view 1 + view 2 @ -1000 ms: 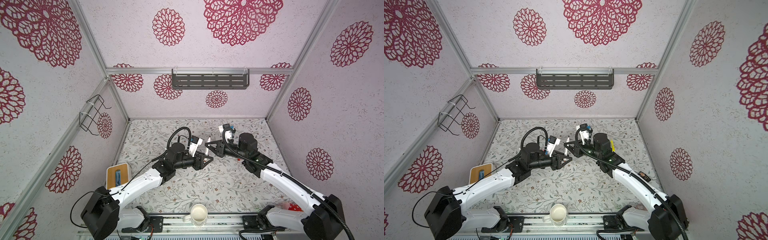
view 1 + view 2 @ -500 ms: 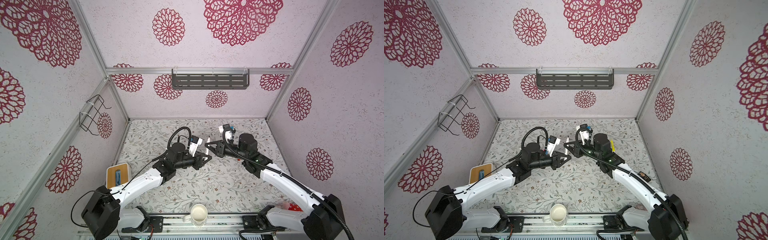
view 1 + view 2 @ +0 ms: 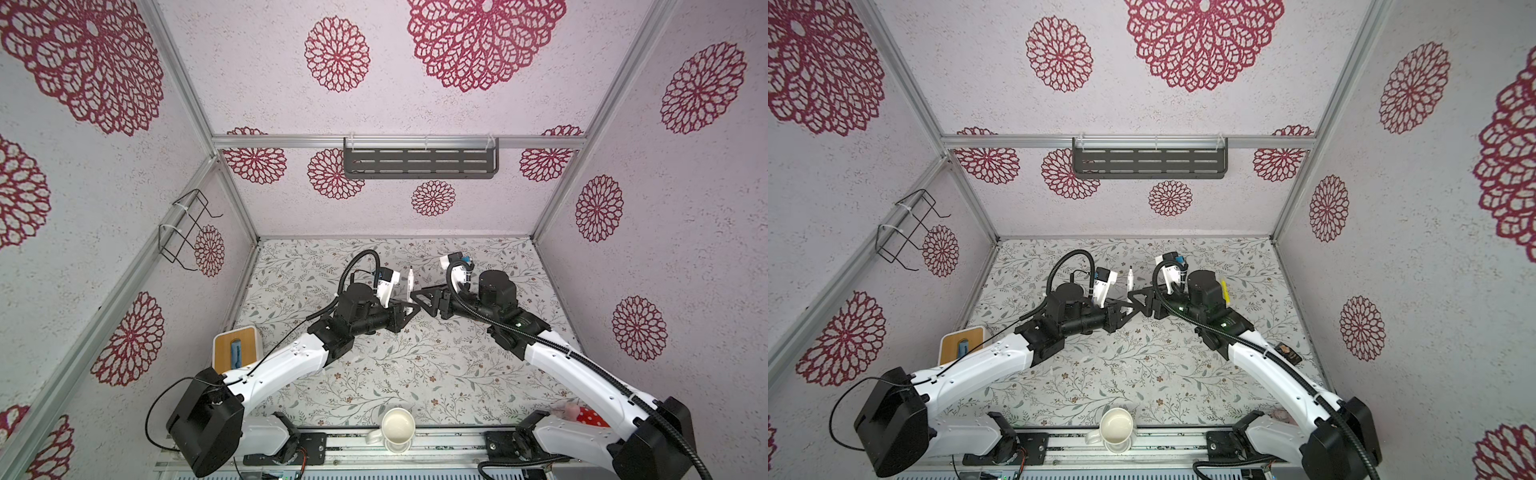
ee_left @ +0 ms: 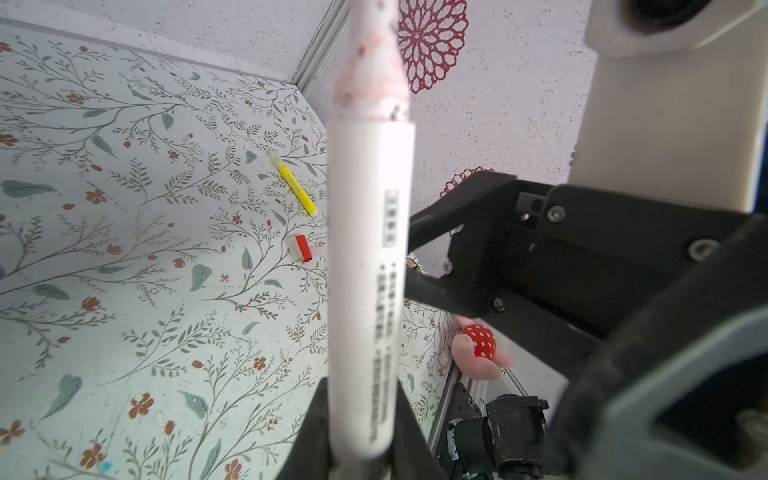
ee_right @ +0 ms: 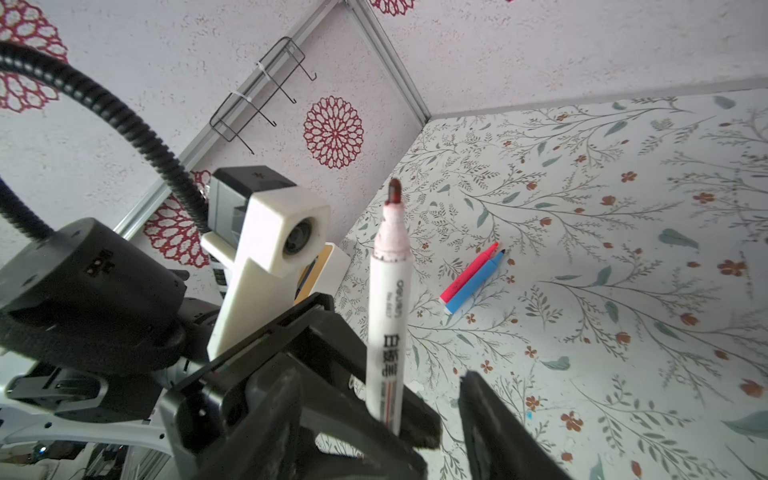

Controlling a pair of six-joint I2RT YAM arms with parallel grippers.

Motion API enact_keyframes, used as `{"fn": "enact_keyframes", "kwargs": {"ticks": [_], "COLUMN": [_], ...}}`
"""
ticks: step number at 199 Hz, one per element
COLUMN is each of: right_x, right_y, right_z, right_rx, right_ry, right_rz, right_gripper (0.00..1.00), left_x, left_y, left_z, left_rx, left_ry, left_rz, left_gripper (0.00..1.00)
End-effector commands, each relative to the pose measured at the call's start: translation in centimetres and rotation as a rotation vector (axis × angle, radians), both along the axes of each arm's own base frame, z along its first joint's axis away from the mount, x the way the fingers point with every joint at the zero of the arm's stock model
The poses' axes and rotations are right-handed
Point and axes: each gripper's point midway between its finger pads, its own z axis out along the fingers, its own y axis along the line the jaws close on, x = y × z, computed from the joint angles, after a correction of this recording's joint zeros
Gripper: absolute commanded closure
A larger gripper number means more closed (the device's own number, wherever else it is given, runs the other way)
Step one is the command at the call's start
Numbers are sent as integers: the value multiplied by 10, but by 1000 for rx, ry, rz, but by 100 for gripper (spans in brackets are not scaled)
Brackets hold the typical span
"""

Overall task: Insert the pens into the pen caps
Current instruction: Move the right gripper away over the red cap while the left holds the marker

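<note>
Right wrist: pen (image 5: 388, 299) within left hand

Both top views look down from high above the near edge of the worktop (image 3: 415, 370) and face the back wall (image 3: 374, 212). They sit far enough off to take in the whole scene, and they share nearly all of it.

Your left wrist camera sits close behind the left claw (image 4: 361, 449). It looks along the white pen (image 4: 370, 270) toward the right wall (image 4: 498, 104), and it catches the right claw (image 4: 419, 253) from very near.

Your right wrist camera sits just as close behind its own claw and faces the opposite way, toward the wire rack (image 5: 262, 95) on the left wall.

The two wrist views share the white pen, each seeing it from an opposite side, and each also shows you the other arm's claw.
</note>
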Motion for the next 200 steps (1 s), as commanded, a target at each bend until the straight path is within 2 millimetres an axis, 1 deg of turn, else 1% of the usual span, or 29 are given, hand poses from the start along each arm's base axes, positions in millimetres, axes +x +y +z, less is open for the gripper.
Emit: {"fn": "enact_keyframes", "kwargs": {"ticks": [1,7,35,40,42,45,56,64,74,88,103,115,127,136,142,152,177,200], "right_x": [10,13,29,32,33,35,42,46,50,56,61,63,67,70,71,73,79,85], "right_y": [-33,-42,-84,-91,-94,-99,-117,-126,-133,-148,-161,-167,-178,-199,-209,-215,-226,-222], "right_z": [20,19,10,8,7,5,-6,-12,-19,-31,-41,-50,-61,-77,-84,-93,-109,-128], "right_rx": [-57,-74,-116,-112,-111,-108,-90,-69,-43,-15,8,16,-52,-190,-268,-363,-476,-527], "right_ry": [-79,-79,-32,-17,-6,6,80,121,159,216,237,258,294,356,392,420,449,490], "right_rz": [-169,-210,-382,-405,-414,-429,-486,-500,-507,-563,-609,-625,-667,-773,-806,-807,-823,-763], "right_gripper": [21,17,11,8,3,1,1,1,1,1,1,1,1,1,1,4,11,24], "left_x": [-1,-1,-3,-2,-2,-2,-3,-3,-4,-4,-6,-7,-9,-10,-11,-12,-13,-14], "left_y": [10,11,16,17,18,18,20,21,23,26,31,34,36,38,40,41,42,43], "left_z": [6,5,3,3,3,4,4,4,4,4,3,3,1,-1,-3,-4,-11,-16], "left_rx": [-2,0,-8,-10,-12,-15,-21,-24,-26,-28,-25,-18,-5,10,16,19,28,38], "left_ry": [-40,-41,-55,-56,-57,-58,-58,-59,-59,-61,-67,-68,-59,-54,-52,-49,-30,-17], "left_rz": [35,35,51,57,59,61,63,62,63,70,76,82,88,92,95,96,99,100], "left_gripper": [100,100,100,100,100,100,100,100,100,100,100,100,100,100,100,100,100,100]}}
